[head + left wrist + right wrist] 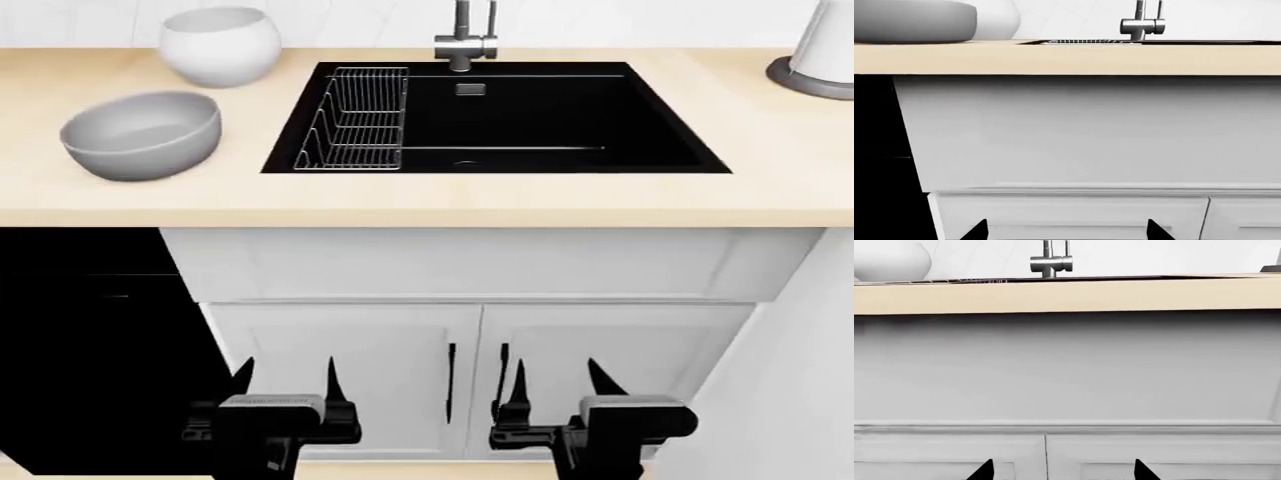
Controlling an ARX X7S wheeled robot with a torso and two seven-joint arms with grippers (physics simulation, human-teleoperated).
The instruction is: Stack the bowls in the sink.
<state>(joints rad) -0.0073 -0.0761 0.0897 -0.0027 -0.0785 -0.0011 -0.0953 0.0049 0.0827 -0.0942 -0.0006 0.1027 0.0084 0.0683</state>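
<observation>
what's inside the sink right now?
In the sink: a wire dish rack on its left side, empty, and a small rectangular drain fitting at the back wall. No bowls: grey bowl and white bowl sit on the counter. Front wall's inner face is hidden.

Each tool (286, 378) has black pointed fingers on grey housing.

Two robot arms held low, side by side.
The left gripper (284, 375) and right gripper (554, 375) both point forward with fingers spread apart, holding nothing, level with each other.
</observation>
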